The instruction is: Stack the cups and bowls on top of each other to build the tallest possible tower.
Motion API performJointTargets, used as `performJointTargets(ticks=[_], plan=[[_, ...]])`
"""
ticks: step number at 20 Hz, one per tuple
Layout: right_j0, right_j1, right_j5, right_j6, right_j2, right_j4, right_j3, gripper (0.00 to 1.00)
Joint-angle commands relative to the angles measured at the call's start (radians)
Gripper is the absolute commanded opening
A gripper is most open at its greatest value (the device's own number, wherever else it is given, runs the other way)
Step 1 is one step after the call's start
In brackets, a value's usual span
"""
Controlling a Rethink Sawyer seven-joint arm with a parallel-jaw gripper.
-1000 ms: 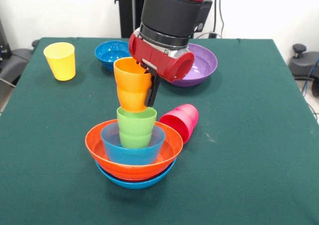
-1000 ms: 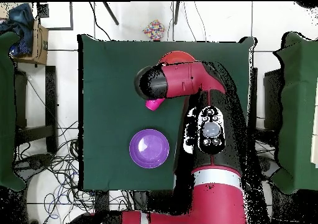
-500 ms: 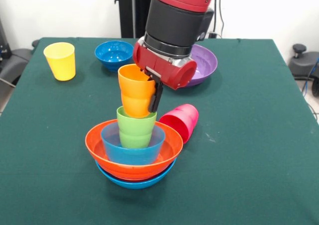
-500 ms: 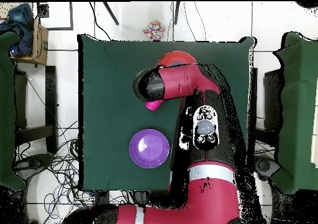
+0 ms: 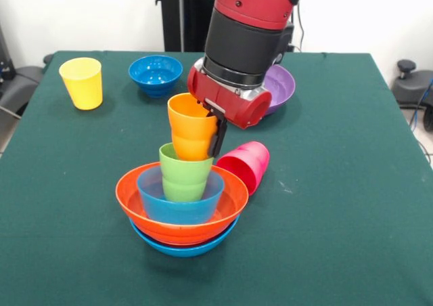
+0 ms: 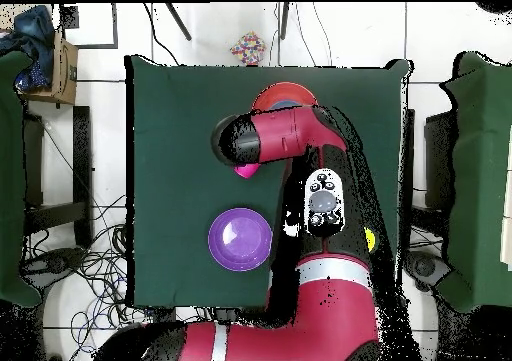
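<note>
On the near part of the green counter [image 5: 338, 238] stands the tower [image 5: 181, 204]: a large light-blue bowl [image 5: 181, 248] at the base, a large orange bowl [image 5: 181, 211] in it, a smaller light-blue bowl [image 5: 180, 201] inside, then the light green cup [image 5: 185, 172]. The orange cup [image 5: 193, 127] sits tilted on the green one, clasped by the jaws of the gripper [image 5: 215, 131]. Just beside lies the pink cup [image 5: 245, 165] on its side. Farther back are the yellow cup [image 5: 82, 82], dark-blue bowl [image 5: 155, 74] and purple bowl [image 5: 281, 86].
</note>
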Motion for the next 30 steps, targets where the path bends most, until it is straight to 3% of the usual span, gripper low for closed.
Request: performJointTargets(ticks=[1,17,18,24,30], plan=[[0.018,0.021,-0.056,-0.038,0.024,-0.034,0.062,0.00],[0.010,0.011,-0.052,-0.056,0.025,-0.031,0.052,0.00],[0.008,0.011,-0.054,-0.059,0.027,-0.029,0.051,1.00],[0.024,0.013,-0.061,-0.099,0.007,-0.079,0.023,1.00],[0.030,0.020,-0.063,-0.080,-0.001,-0.058,0.016,1.00]])
